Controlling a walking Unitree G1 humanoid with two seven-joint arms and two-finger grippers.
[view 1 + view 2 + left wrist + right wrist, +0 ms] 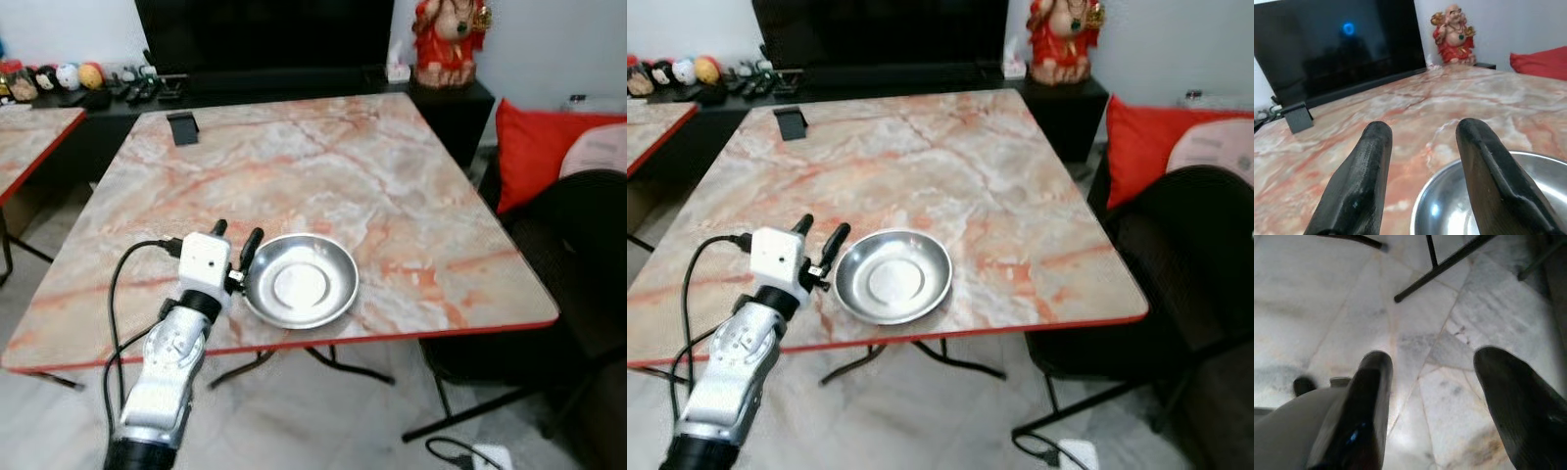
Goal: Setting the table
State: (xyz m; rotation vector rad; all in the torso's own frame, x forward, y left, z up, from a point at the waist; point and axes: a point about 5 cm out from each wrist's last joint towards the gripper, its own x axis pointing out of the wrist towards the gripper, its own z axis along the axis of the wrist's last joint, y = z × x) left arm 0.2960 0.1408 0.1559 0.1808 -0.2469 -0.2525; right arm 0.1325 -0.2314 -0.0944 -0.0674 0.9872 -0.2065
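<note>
A shiny steel bowl [300,280] rests empty on the pink marble table [323,166], close to the front edge. My left gripper [236,238] hovers over the tabletop just left of the bowl's rim, open, with nothing between its black fingers [1367,166]. In the left wrist view the bowl [1508,205] lies partly under one finger. My right gripper [1432,382] hangs open over the pale stone floor, holding nothing.
A small black stand [182,128] sits at the table's far left. A dark TV [265,34] and a red figurine [449,39] stand on the low cabinet behind. A black chair [578,264] and a red cushion [539,147] are at the right. A second table [24,142] is at the left.
</note>
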